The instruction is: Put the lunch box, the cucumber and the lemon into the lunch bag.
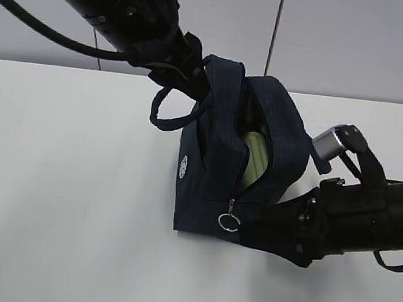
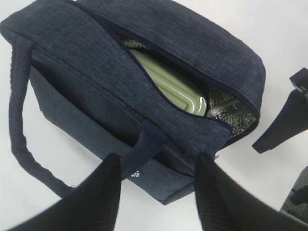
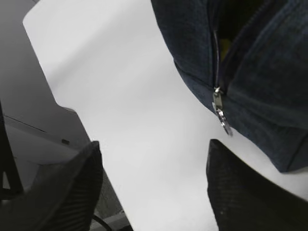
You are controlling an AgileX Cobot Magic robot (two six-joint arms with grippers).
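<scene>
**A:** Progress check then. How far along does this look to you?

**B:** Pretty far I'd say. The lunch bag (image 1: pixel 240 162) sits on the white surface (image 1: pixel 68 202) with its zipper open, and the lunch box (image 2: pixel 168 84) is already inside, pale green lid showing through the opening. There's silvery lining next to it at one end. In the right wrist view there's a speck of yellow deep in the opening, could be the lemon, but too small to call. Cucumber I can't see anywhere, not in the bag and not on the surface

**A:** So either both are tucked under the box or they're out of shot?

**B:** Yeah, can't tell which. Nothing is lying loose around the bag in any view, so my guess is the packing is mostly done

**A:** What about the arms?

**B:** Left gripper (image 2: pixel 156 192) hangs over the bag's near side with its jaws partly open, holding nothing, a loop handle (image 2: pixel 19 139) just beside it. Right gripper (image 3: pixel 154 187) is low by the zipper end, jaws also apart and empty, with the metal ring pull (image 3: pixel 222 115) near them

**A:** Anything in the way?

**B:** The opening is narrowish and the box fills a lot of it, so anything else going in would need to squeeze past. Both arms crowd the bag closely too
</scene>
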